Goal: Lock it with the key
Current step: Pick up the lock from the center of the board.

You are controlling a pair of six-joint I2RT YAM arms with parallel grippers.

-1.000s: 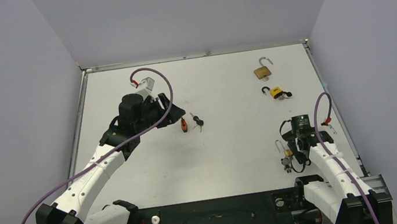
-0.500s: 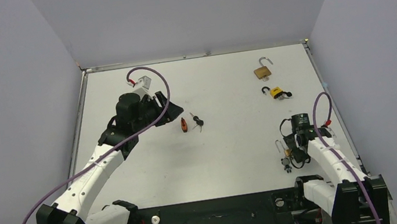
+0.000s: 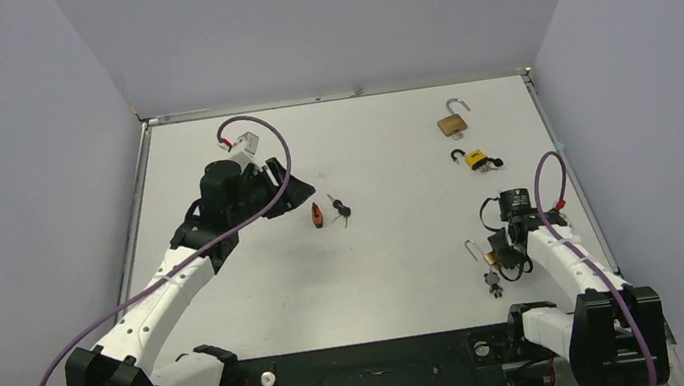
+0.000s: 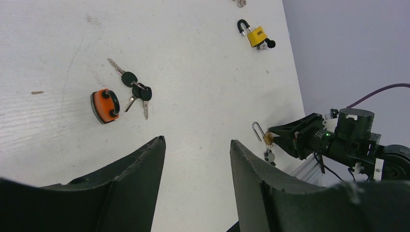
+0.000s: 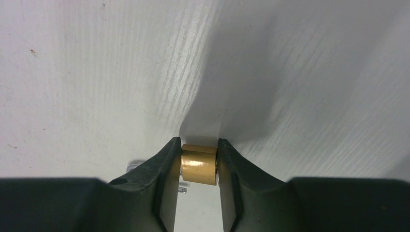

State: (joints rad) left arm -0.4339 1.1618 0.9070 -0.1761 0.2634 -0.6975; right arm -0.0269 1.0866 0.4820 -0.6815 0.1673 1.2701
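Right gripper (image 5: 198,143): closed to a narrow gap, both fingers (image 5: 164,166) pressed flat against the sides of the small brass padlock (image 5: 198,165); lock body pinched square between the pads, gold face toward the wrist camera.
Small brass padlock: at the near right of the table (image 3: 400,276), in the right gripper's hold; shackle swung open and pointing left, away from the arm; lifted or resting on the surface, cannot tell.
Key bunch (image 3: 494,280): just below the held lock, toward the near edge; seated in the keyhole or only hanging beside it, too small to tell.
Left gripper (image 4: 197,143): partly open, holding nothing, touching nothing; poised over the left half of the table.
Ahead of the left gripper: orange padlock (image 4: 105,105) standing upright, black-headed keys (image 4: 133,91) just beside it on the right.
Far right: yellow padlock (image 3: 476,160) with a black shackle; beyond it, large brass padlock (image 3: 452,122) with shackle open; both well apart from the held lock.
Edges: right gripper near the right rim and the near edge of the table; grey wall rising just past the rim.
Open room: wide stretch of white tabletop between the two arms, running through the middle toward the far edge.
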